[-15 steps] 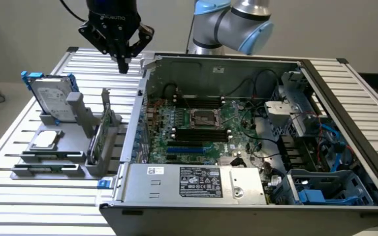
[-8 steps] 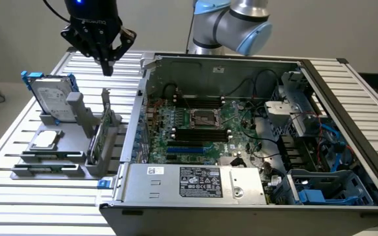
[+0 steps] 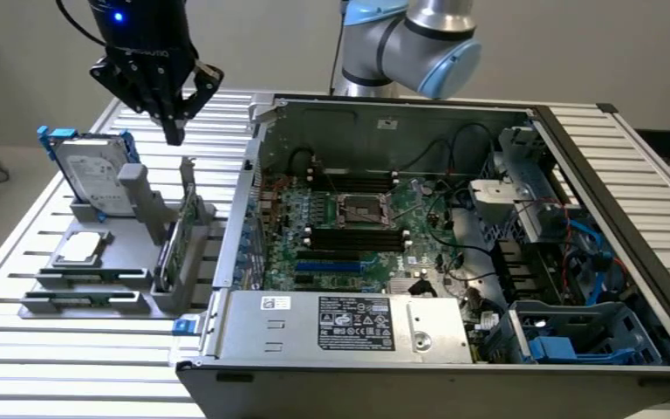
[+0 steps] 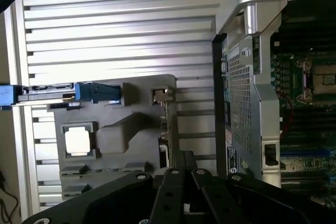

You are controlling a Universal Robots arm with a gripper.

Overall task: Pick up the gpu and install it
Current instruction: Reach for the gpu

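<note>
The gpu [image 3: 191, 215] stands on edge in a grey holder [image 3: 137, 229] on the slatted table, at the exterior view's left of the open computer case [image 3: 268, 113]. Its silver end bracket points up. My gripper [image 3: 175, 133] hangs above the gpu's far end, clear of it, with both black fingers pressed together and nothing between them. In the wrist view the gpu [image 4: 164, 125] shows edge-on as a thin strip just past my shut gripper [image 4: 184, 156]. The motherboard [image 3: 352, 229] lies open inside the case, with blue slots [image 3: 338, 265] near its front.
The holder also carries a silver hard drive in a blue frame [image 3: 88, 166], a square processor [image 3: 80, 249] and narrow memory sticks [image 3: 79, 298]. The case's side wall [image 4: 242, 98] rises close beside the holder. A power supply [image 3: 347, 321] sits at the case front.
</note>
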